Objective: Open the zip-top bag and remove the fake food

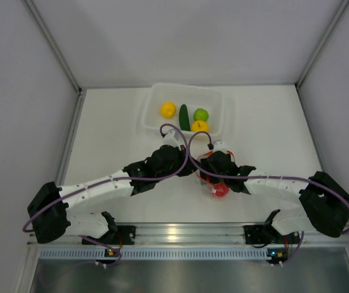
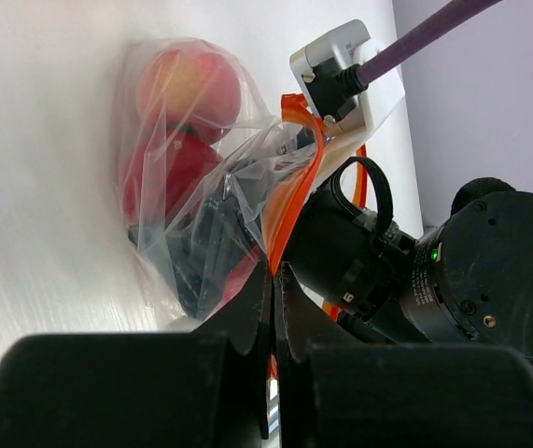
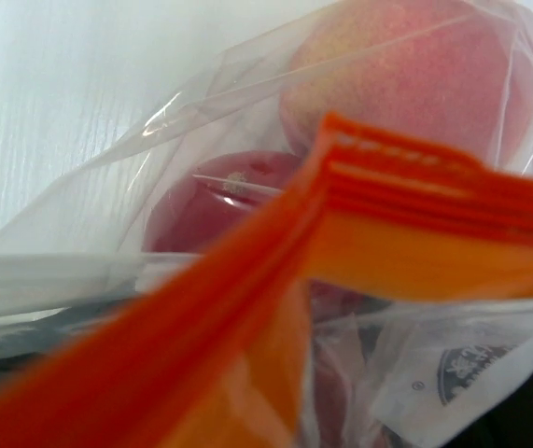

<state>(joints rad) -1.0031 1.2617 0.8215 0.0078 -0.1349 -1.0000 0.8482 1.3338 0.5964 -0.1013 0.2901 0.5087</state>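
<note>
- The table [image 1: 101, 122] has a basket [image 1: 153, 101] at the back holding some fake food [image 1: 184, 117].
- The zip-top bag [image 2: 177, 219] lies mid-table, in front of the basket.
- The left gripper [image 2: 273, 273] is squeezed tight on its orange strip [image 2: 294, 187].
- The right gripper [image 2: 201, 254] is at the bag; I cannot tell its grip.
- A pink fruit [image 2: 189, 89] and a red fruit [image 2: 168, 173] sit inside.

Only print in sight: dark emblem [image 3: 479, 371] on clear film of zip-top bag [image 3: 219, 140], low right in right wrist view. Emblem roughly shield-shaped, pale lettering inside, too blurred to read. Small circled mark [image 3: 416, 385] just left of emblem, character inside not legible. Left wrist view: same bag seen crumpled, no print readable on it. Top view: bag too small and mostly hidden by arms, no label, brand or number readable.
</note>
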